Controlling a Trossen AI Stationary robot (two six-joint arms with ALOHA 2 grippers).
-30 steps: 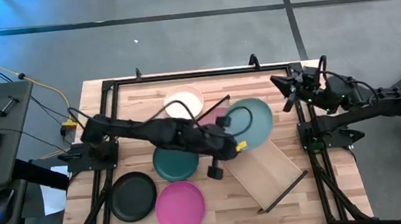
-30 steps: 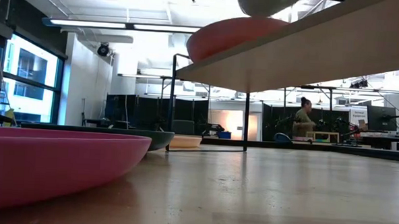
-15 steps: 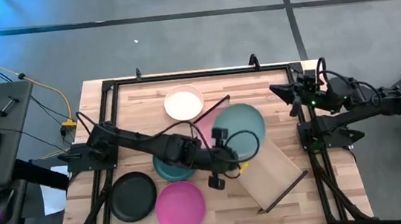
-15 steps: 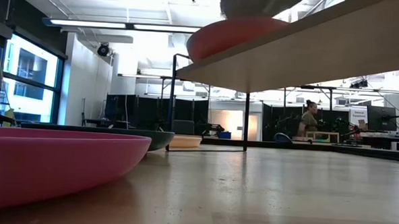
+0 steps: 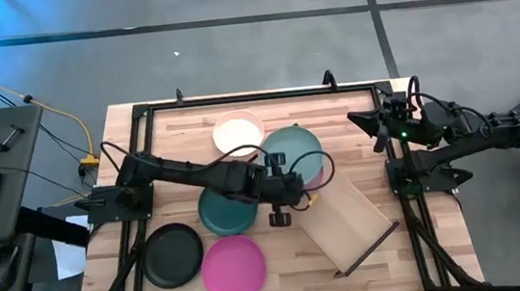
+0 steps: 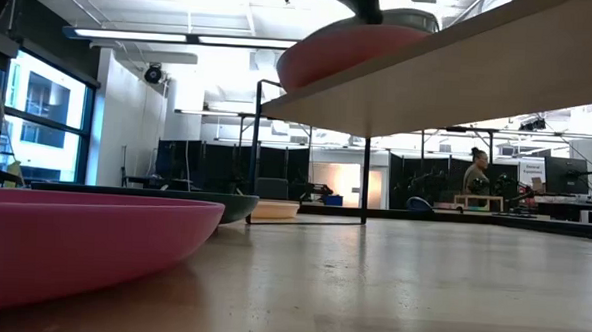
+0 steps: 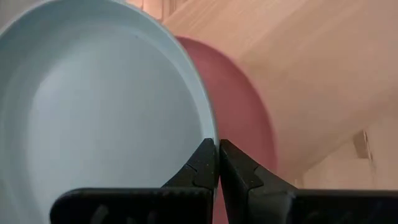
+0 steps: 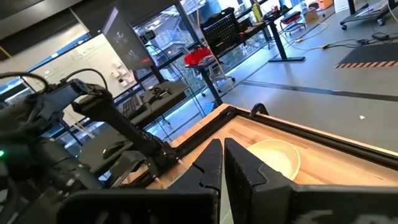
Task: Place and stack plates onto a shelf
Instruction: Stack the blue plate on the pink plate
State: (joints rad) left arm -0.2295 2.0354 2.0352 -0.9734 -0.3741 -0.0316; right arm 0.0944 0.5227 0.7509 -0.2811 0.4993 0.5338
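Observation:
My left gripper [image 5: 291,183] [image 7: 217,144] is shut on the pale teal plate [image 5: 292,154] [image 7: 93,106], above the light pink plate [image 7: 245,124] [image 6: 341,50]. The pink plate lies on the far-left end of the slanted wooden shelf [image 5: 350,218] [image 6: 460,78]. Whether the teal plate rests in the pink one, I cannot tell. On the table lie the cream plate [image 5: 239,133], dark green plate [image 5: 221,215], black plate [image 5: 173,254] and magenta plate [image 5: 234,267] [image 6: 73,238]. My right gripper [image 5: 356,118] [image 8: 222,148] waits shut over the table's far right corner. My left gripper pinches the teal plate's rim [image 7: 211,127] on its near side between the two fingers, which slant in from the table's near-left side. The plate lies about level, bowl side up, over the pink plate.
The dark table frame [image 5: 142,129] runs round the wooden top. The shelf's near-right half is bare board, with a thin dark end frame [image 5: 373,250]. A person [image 6: 473,174] stands far back in the room beyond the table.
My left gripper has carried the teal plate from above the shelf's middle toward the table's left and far edge and down. The plate now sits low over the pink plate, hiding most of it from above. The gripper has stayed shut on the rim.

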